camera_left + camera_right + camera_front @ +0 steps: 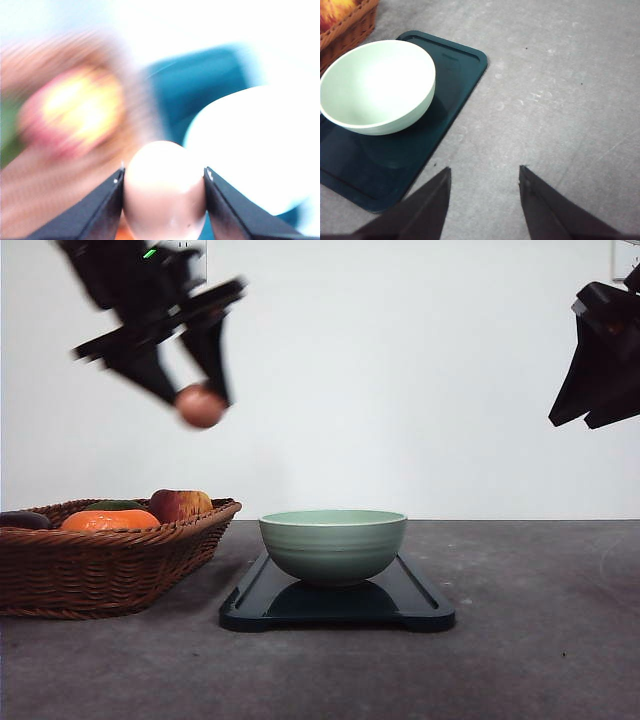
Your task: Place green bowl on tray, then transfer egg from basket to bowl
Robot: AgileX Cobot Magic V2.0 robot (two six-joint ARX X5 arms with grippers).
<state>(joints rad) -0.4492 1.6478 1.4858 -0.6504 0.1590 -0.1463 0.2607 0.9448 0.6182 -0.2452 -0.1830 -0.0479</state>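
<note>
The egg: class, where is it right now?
In the front view, the egg hangs in the left tool, high above the basket's right end, left of the green bowl.

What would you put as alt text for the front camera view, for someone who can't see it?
The left gripper holds a brownish-pink egg in the air above the right end of a wicker basket of fruit, left of a green bowl. The bowl sits on a dark tray on a grey table; the right gripper hangs high at the right edge.

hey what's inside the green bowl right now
Nothing: the green bowl on the tray looks empty in the right wrist view. The egg is held in the left pincer, raised above the basket.
</note>
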